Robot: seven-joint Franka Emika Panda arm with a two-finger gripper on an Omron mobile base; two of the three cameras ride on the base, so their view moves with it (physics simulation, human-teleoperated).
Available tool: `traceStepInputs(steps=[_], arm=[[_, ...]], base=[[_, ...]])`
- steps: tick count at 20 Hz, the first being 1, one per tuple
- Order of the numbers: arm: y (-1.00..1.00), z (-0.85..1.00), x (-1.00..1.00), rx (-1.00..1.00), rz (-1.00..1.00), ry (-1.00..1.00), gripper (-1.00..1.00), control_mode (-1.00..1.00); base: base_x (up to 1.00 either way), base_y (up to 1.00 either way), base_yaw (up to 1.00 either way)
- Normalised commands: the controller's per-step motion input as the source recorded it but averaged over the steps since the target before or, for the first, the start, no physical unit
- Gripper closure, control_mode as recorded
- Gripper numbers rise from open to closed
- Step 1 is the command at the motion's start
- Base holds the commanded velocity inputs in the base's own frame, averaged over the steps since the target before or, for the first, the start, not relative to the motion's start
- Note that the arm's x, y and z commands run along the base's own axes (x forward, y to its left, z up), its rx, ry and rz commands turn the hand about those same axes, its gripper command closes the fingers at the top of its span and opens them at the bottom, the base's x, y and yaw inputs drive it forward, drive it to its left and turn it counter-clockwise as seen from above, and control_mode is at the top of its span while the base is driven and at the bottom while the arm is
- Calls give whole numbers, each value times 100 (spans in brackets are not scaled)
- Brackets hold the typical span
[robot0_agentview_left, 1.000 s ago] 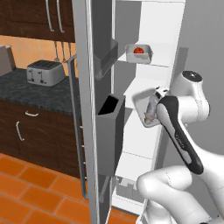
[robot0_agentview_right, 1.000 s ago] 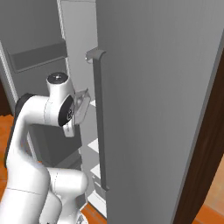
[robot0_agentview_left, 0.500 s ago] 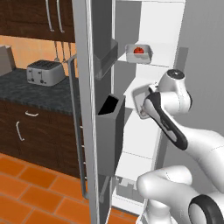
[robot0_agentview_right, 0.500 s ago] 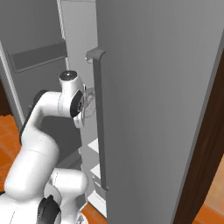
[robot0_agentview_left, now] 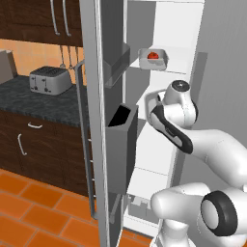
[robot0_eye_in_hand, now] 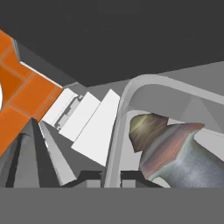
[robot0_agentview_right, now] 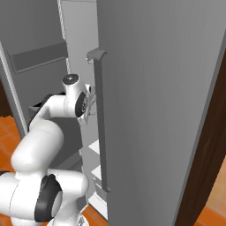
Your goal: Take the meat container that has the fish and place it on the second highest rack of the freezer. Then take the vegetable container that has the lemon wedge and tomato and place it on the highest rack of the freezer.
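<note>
The meat container [robot0_eye_in_hand: 126, 105], a see-through plastic tray, is tilted in the hand view, with the silvery-brown fish [robot0_eye_in_hand: 171, 148] lying inside it. My gripper [robot0_eye_in_hand: 111, 178] is shut on the tray's rim, one dark fingertip on each side of it. From the left base view the tray [robot0_agentview_left: 150, 103] sits just left of my wrist, inside the open freezer [robot0_agentview_left: 169, 34] at mid height. The vegetable container [robot0_agentview_left: 154, 58] with the red tomato rests on a white upper shelf [robot0_agentview_left: 179, 63]. In the right base view the gripper [robot0_agentview_right: 91, 99] is beside the door handle.
The freezer's open left door [robot0_agentview_left: 99, 116] carries grey bins [robot0_agentview_left: 120, 140] close to my arm. The right door with its long bar handle [robot0_agentview_right: 100, 119] stands close on the other side. A toaster [robot0_agentview_left: 49, 80] sits on the dark counter. Orange floor tiles [robot0_agentview_left: 34, 212] lie below.
The arm has swung the held tray up and further into the freezer, and the wrist has turned. The tomato tray has stayed on its shelf.
</note>
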Motion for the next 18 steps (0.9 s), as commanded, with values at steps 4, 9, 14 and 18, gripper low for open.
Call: traceStepInputs(steps=[4, 9, 14, 18], arm=[[-8, -32, 39, 0, -6, -1, 100, -100], [-37, -7, 39, 1, -11, -2, 100, -100], [-7, -10, 59, 0, -9, -2, 100, -100], [0, -16, 47, 0, -3, -5, 100, -100]], base=[[0, 0, 0], [0, 0, 0], [0, 0, 0], [0, 0, 0]])
